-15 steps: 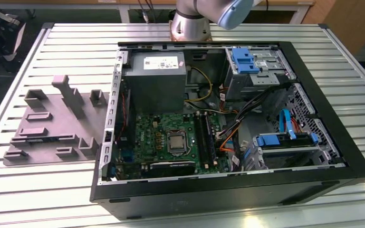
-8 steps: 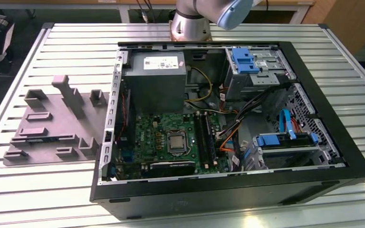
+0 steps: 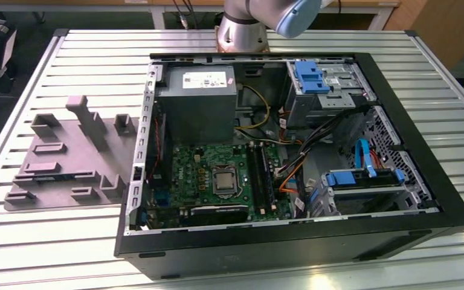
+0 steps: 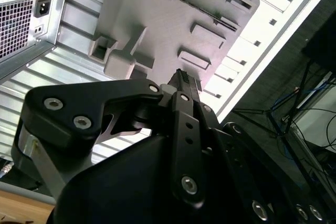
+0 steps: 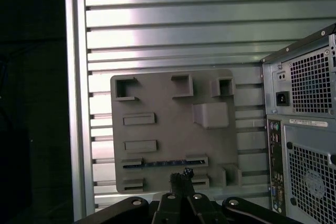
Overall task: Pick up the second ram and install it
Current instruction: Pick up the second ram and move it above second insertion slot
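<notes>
Grey plastic makes up the tray (image 5: 157,98). It lies flat on the metal desk (image 3: 296,42), just beside the open computer case (image 3: 296,241). The second ram (image 5: 157,163) sits in that tray. In the first wrist view it is a thin dark blue strip between two low blocks, near one edge of the tray. It seems to stand on its long edge.

The gripper (image 5: 181,176) hangs over that same edge of the tray. It is up in the air and does not touch the stick. Its jaws look pressed together, with nothing between them.

I think the pick-up step is in hand, and the grab is not yet made. To grab the stick, the jaws would have to spread. They would have to line up across the thin strip and come straight down in the gap between the two blocks. Then they could pinch its flat sides without bumping the blocks.

The long black slots (image 3: 260,172) are on the green board inside the case. They are well apart from the tray.
</notes>
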Controlling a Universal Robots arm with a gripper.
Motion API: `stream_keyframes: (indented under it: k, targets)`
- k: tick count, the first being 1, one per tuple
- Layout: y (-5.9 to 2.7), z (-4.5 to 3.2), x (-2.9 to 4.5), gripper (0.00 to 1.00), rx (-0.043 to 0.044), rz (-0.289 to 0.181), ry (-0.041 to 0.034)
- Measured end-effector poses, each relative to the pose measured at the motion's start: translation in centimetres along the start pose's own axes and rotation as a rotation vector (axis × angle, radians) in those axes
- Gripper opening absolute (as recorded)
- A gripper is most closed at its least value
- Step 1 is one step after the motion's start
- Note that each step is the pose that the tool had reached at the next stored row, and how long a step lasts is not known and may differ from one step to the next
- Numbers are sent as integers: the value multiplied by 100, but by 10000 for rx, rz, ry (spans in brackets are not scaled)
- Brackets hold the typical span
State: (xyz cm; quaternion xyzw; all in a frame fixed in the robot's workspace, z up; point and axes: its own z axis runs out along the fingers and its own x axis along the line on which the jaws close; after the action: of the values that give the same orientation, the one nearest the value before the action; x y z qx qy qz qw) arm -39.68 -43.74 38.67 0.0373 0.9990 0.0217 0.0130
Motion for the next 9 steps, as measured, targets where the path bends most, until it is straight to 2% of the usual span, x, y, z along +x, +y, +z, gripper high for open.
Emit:
stream_keyframes:
  k: [9]
  targets:
    - [0, 1, 3, 11, -1, -11, -10]
